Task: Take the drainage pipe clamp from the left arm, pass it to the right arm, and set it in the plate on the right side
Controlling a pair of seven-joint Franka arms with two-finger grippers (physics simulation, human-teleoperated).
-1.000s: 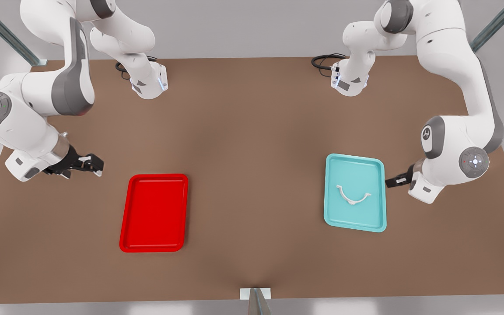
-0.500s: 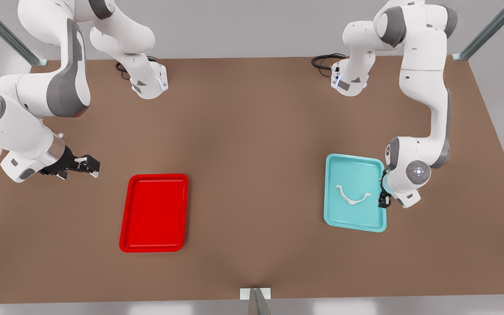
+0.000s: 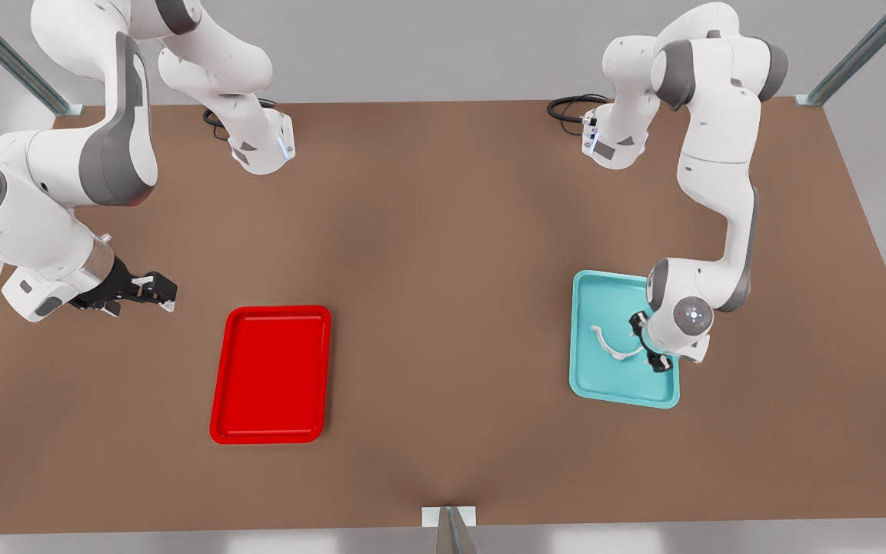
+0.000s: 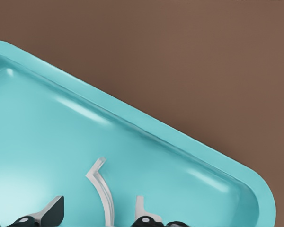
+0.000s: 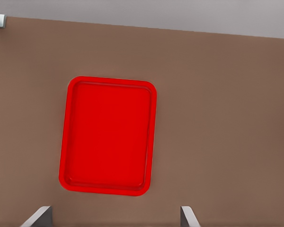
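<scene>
The clamp (image 3: pixel 611 345) lies in the teal tray (image 3: pixel 621 394), near the table's (image 3: pixel 443 231) front edge. Left gripper (image 3: pixel 649 344) hangs spread over one clamp end. Right gripper (image 3: pixel 152 292) waits open by the red plate (image 3: pixel 271 375).

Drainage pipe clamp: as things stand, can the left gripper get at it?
Probably yes. The left gripper hangs open right over the drainage pipe clamp, which lies flat in the teal tray; its fingers straddle the arc with nothing between.

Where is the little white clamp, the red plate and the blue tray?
drainage pipe clamp (image 3: pixel 611 350): front view, middle of its curve.
plate (image 3: pixel 271 375): front view, bare floor.
teal tray (image 3: pixel 620 388): front view, bare floor near its near rim.
</scene>
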